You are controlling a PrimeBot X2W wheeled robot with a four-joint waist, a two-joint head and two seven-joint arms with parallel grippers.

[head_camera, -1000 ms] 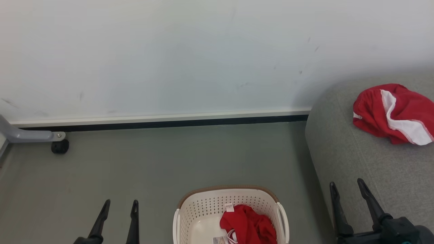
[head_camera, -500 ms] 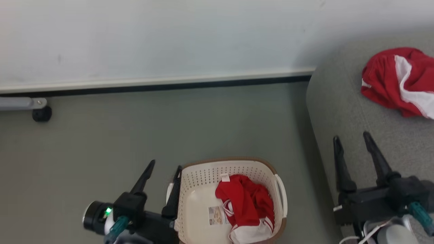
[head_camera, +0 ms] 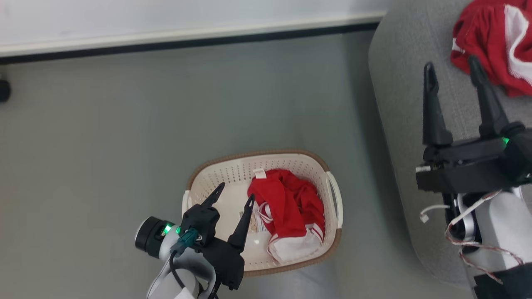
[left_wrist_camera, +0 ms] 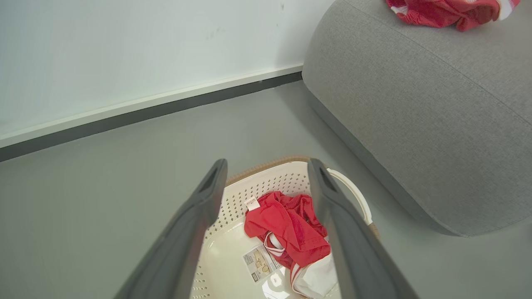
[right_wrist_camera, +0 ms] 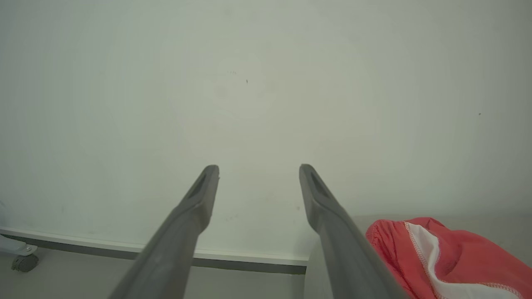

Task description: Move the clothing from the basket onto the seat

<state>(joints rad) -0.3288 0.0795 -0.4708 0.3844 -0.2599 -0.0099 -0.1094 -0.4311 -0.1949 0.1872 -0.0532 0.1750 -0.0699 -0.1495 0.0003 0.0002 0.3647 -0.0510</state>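
Scene: cream-white perforated plastic laundry basket [head_camera: 232,172] [left_wrist_camera: 266,182] with brown woven-look rim and two side handles, upright on smooth grey floor [head_camera: 104,124], near large grey fabric-upholstered seat [head_camera: 403,83] [left_wrist_camera: 415,104] with rounded edges. Inside basket, toward right half in head view: crumpled bright red garment [head_camera: 291,203] [left_wrist_camera: 291,228] with white bands, partly overlapping paper label [left_wrist_camera: 259,261] on basket bottom. Second red-and-white garment [head_camera: 486,37] [left_wrist_camera: 440,10] [right_wrist_camera: 457,257] bunched on top of seat, well apart from basket.

Left gripper [head_camera: 235,191] [left_wrist_camera: 267,164]: two long dark fingers spread wide, nothing between them, poised above left part of basket and angled toward its interior; one fingertip just beside bright red garment in head view, contact not discernible. Same garment framed between both fingers in left wrist view.

Right gripper [head_camera: 451,63] [right_wrist_camera: 258,168]: fingers likewise wide apart and empty, raised over near edge of seat, tips directed toward pale wall [right_wrist_camera: 266,83], second red-and-white garment just to their right.

Background: white skirting strip [head_camera: 166,35] with dark band at foot of wall; small black caster wheel [right_wrist_camera: 25,262] at far left on floor.
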